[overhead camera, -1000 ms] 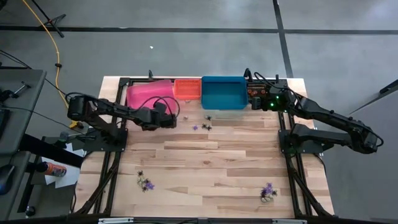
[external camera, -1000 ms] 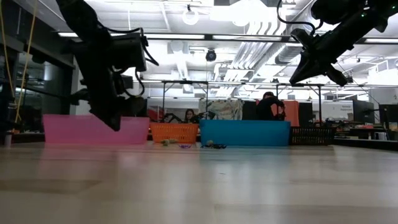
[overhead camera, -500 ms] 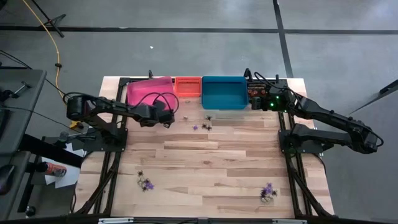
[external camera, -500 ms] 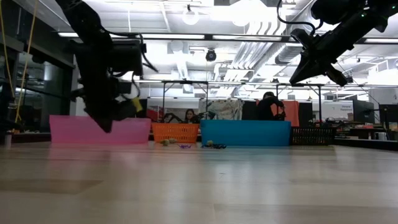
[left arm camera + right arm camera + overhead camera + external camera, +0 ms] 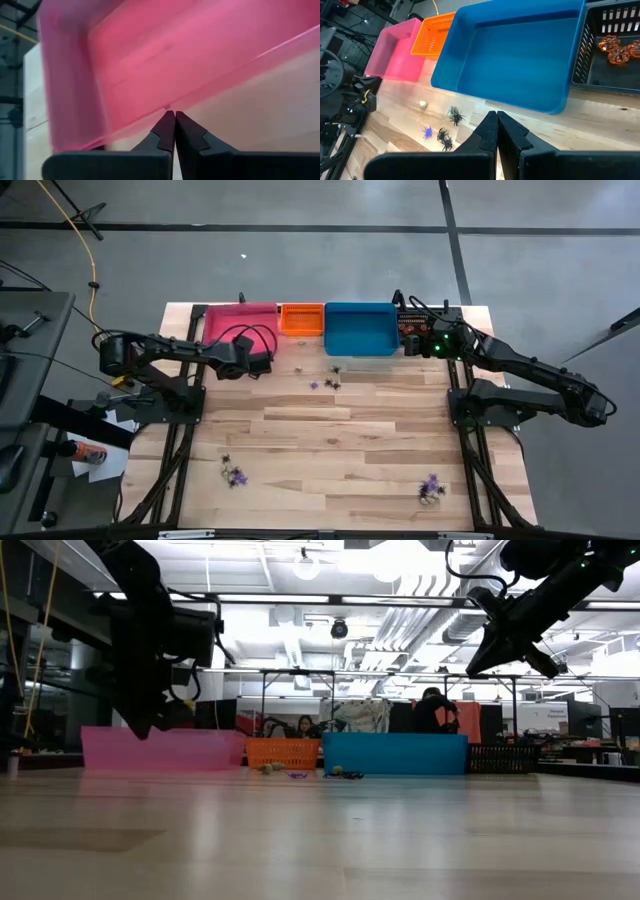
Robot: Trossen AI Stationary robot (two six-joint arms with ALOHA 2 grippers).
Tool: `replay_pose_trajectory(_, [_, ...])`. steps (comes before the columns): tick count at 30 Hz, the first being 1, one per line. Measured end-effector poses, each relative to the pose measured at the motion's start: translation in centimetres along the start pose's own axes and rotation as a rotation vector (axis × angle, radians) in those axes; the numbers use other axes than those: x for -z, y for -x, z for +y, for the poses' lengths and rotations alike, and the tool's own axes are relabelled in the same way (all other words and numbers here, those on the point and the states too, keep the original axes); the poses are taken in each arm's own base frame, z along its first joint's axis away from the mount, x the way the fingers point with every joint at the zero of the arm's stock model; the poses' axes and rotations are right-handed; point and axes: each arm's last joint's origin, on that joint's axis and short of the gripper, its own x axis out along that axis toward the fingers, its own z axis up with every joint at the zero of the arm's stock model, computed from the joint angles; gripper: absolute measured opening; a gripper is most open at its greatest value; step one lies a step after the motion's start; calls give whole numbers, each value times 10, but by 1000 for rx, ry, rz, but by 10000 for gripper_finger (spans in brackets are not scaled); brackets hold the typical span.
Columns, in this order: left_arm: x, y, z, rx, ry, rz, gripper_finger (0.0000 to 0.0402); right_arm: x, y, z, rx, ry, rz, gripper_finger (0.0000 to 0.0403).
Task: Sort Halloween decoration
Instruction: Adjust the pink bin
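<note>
Left tool (image 5: 174, 120), pinched shut and empty, hovers beside the pink bin (image 5: 238, 321); trinkets' (image 5: 324, 383) orientation unreadable.

My wooden table (image 5: 330, 435) carries four bins along its far edge: pink bin (image 5: 228, 321), orange bin (image 5: 301, 318), blue bin (image 5: 360, 327) and black bin (image 5: 612, 55). Tiny Halloween decoration trinkets lie scattered on the boards: some just before the blue bin (image 5: 331, 376), a cluster at the near left (image 5: 234, 472), another at the near right (image 5: 431, 487).

Both arms raised above the table, grippers closed.
The left gripper (image 5: 174, 131) sits at the end of an arm stretched sideways from its base, fingers pressed together. The right gripper (image 5: 496, 131) hangs at the end of an arm folded back, fingers likewise together.
</note>
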Motion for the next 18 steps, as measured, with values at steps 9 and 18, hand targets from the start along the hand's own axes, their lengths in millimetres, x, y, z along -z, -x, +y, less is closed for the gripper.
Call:
replay_pose_trajectory(9, [-9, -8, 5, -21, 45, -15, 0, 0, 0, 0, 0, 0, 0, 0])
replay_pose_trajectory(18, [-26, 20, 9, 148, 81, -16, 0, 0, 0, 0, 0, 1, 0, 0])
